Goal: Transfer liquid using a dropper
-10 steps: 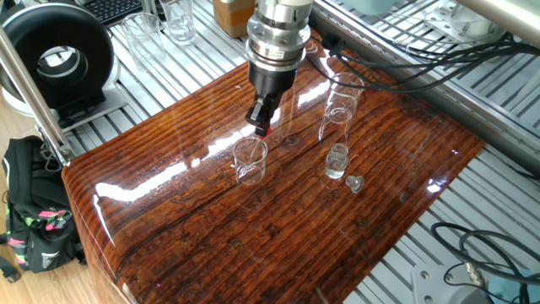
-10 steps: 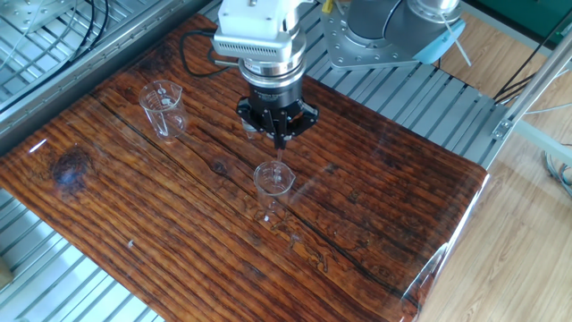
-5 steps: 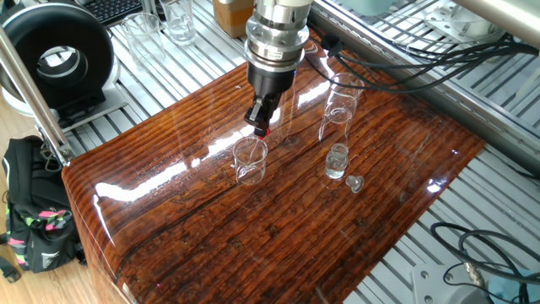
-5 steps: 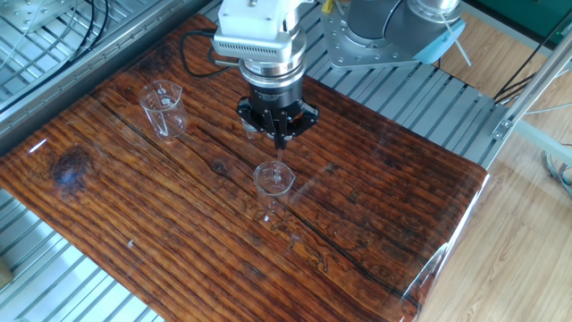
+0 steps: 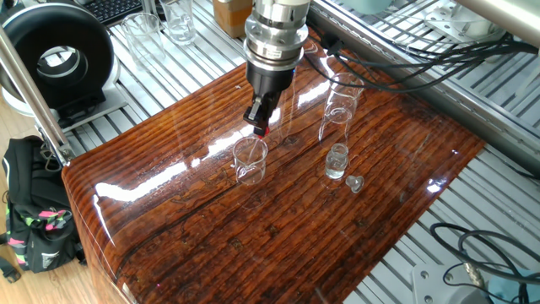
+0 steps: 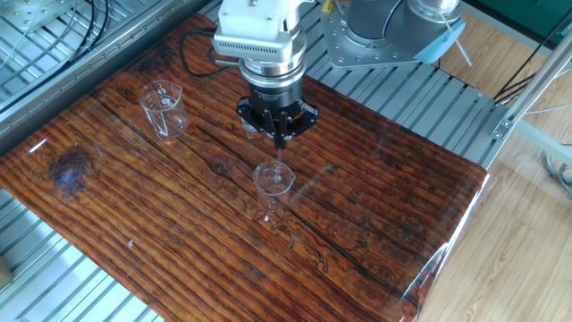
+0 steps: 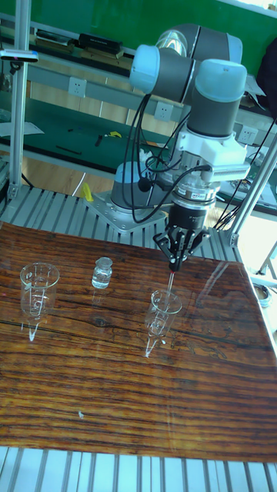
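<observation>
My gripper hangs over the middle of the wooden table, shut on the red bulb of the dropper. The dropper's thin clear tube points straight down into a small clear beaker. From the other side the gripper is right above that beaker. The tall view shows the gripper just above the beaker. I can make out clear liquid in the small glass bottle.
A taller clear glass vessel stands behind and to the right; it is the vessel on the left in the other view. A small glass bottle and its stopper sit nearby. Cables and metal rails border the table.
</observation>
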`<action>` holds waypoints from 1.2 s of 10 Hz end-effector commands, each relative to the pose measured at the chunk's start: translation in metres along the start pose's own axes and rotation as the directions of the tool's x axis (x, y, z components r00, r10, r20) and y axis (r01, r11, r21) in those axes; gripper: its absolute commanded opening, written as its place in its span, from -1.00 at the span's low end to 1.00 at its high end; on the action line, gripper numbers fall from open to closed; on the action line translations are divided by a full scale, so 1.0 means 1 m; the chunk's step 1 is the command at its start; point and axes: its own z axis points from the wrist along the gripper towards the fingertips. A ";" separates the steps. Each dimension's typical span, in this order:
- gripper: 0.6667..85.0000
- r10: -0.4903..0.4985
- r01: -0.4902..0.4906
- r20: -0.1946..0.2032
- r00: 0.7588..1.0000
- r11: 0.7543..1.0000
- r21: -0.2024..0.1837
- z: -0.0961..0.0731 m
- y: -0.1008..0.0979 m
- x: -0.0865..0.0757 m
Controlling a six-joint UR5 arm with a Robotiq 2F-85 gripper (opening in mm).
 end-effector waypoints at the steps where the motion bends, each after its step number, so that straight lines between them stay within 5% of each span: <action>1: -0.97 0.008 -0.008 0.000 1.000 1.000 -0.008 -0.008 0.006 -0.004; 12: -0.97 0.009 -0.009 -0.012 1.000 1.000 0.005 -0.010 0.004 -0.004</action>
